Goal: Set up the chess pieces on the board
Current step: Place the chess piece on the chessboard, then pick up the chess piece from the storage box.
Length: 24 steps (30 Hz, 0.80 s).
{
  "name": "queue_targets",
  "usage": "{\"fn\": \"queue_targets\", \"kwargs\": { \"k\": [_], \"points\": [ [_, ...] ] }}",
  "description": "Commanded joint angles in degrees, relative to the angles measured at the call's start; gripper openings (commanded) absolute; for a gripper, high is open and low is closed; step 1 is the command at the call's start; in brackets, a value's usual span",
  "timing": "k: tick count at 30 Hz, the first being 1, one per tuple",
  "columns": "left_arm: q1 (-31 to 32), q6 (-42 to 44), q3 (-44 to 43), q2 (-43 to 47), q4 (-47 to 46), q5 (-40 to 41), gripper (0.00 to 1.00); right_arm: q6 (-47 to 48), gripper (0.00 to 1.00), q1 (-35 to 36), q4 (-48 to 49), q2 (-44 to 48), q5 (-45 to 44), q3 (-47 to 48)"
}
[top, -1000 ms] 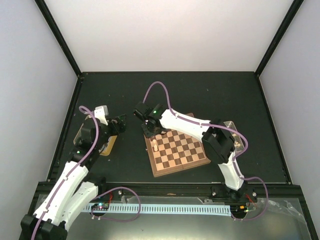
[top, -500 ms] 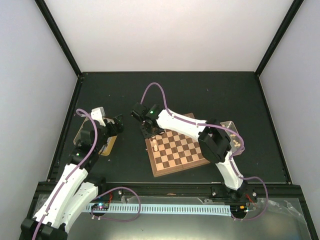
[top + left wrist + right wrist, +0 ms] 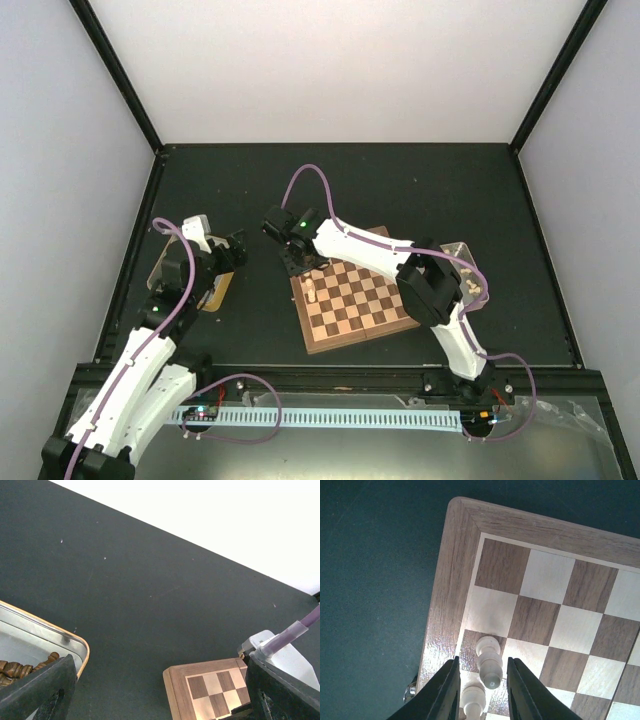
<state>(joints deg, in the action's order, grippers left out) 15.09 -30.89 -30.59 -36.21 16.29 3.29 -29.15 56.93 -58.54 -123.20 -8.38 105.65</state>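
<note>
Dark tabletop (image 3: 420, 190), chessboard (image 3: 445, 605) centred. Right gripper (image 3: 296, 262) hung over board's far-left corner, jaws slightly parted, gripping nothing. Upright pale chessman (image 3: 489, 661) stood between them on edge square. Left gripper (image 3: 160, 680) gaped wide, empty, nearer tin (image 3: 75, 645).

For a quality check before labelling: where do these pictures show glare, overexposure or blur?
Right wrist view: a glossy sheen on the board rim, squares sharp. Left wrist view: the wall washed out white, a glint on the tin rim. Top view: even light, chess pieces tiny.
</note>
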Motion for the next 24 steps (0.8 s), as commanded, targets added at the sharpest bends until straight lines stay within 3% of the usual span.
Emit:
{"fn": "queue_targets", "kwargs": {
  "k": [1, 7, 12, 18, 24],
  "points": [
    [0.2, -0.2, -0.2, 0.8, 0.6, 1.0, 0.94, -1.1, 0.28, 0.3, -0.3, 1.1, -1.6, 0.7],
    [0.2, 0.4, -0.4, 0.8, 0.2, -0.2, 0.95, -1.2, 0.27, -0.2, 2.3, 4.2, -2.0, -0.6],
    [0.2, 4.5, -0.3, 0.4, -4.7, -11.2, 0.95, -2.5, 0.27, -3.6, 8.5, 12.7, -2.1, -7.5],
    [0.2, 5.2, -1.3, -2.6, -6.7, -18.8, 0.94, -5.3, 0.27, -12.6, 15.1, 26.1, -6.5, -23.7],
    [0.3, 6.6, -2.6, -4.8, -7.4, -24.6, 0.94, -8.0, 0.27, -26.1, 18.1, 39.8, -7.1, -40.1]
  ]
}}
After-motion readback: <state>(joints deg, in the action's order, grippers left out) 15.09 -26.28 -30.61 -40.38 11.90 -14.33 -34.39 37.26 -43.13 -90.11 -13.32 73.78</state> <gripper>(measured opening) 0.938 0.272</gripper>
